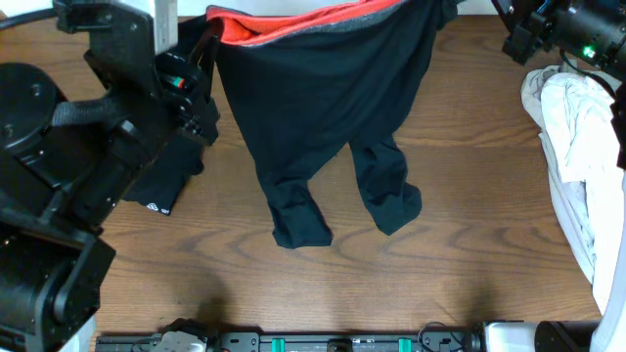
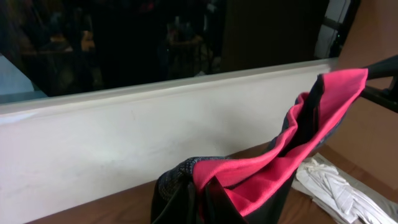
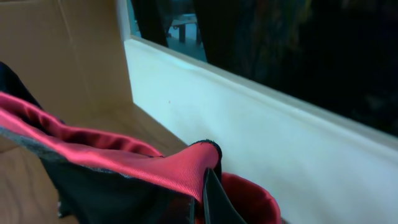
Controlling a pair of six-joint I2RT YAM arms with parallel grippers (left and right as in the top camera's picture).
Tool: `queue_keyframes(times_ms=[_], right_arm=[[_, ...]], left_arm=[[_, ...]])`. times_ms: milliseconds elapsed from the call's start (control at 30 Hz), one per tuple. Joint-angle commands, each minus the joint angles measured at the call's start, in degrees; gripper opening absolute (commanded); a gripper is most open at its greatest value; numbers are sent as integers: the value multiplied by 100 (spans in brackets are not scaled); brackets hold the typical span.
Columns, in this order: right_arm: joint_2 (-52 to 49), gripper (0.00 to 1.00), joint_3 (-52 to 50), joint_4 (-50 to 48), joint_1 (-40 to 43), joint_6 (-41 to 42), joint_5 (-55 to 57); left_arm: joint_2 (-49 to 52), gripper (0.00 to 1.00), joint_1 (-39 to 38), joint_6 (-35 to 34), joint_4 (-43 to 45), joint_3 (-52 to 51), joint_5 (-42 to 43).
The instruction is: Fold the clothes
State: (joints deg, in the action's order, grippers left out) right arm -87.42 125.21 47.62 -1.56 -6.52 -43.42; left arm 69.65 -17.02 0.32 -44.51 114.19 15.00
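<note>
The black trousers hang lifted by the waistband at the table's far edge, their two narrow legs trailing down onto the wood. The grey waistband and red-orange lining show at the top. My left gripper is shut on the left corner of the waistband; in the left wrist view the red lining bunches at the jaws. My right gripper is at the top edge of the overhead view, its fingers cut off there. In the right wrist view it is shut on the red-lined waistband.
A small black folded garment with a white tag lies left of the trousers, beside the left arm. A pile of white cloth lies along the right edge. A white wall runs behind the table.
</note>
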Motion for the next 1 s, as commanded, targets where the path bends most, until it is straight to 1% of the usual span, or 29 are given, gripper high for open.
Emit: queue_keyframes(times_ms=[0,300,400,500,600,767,867,967], right_arm=[[157,1,122,203,37,177,96],[125,1,109,1902,37,-52,101],[116,1,109,2496,-31,-398,98],[116,1,109,2763,-192,-769,125],[118,1,111,2498,-247,-667,516],[173,1,111,1497,-247,256,1974],[229,1,111,898,-247,645,2413],[275,1,111,352,-247,693,2522]], left_arm=[[-125,7,24,118,20,162,-74],[-114,6,24,118,133,162,-74],[-114,6,24,116,219,162,-74],[-114,7,24,114,284,162,-72],[-116,6,24,87,398,162,-70],[-125,7,22,-17,404,382,-66],[-125,7,24,-11,223,608,-68],[-125,7,24,13,31,809,-72]])
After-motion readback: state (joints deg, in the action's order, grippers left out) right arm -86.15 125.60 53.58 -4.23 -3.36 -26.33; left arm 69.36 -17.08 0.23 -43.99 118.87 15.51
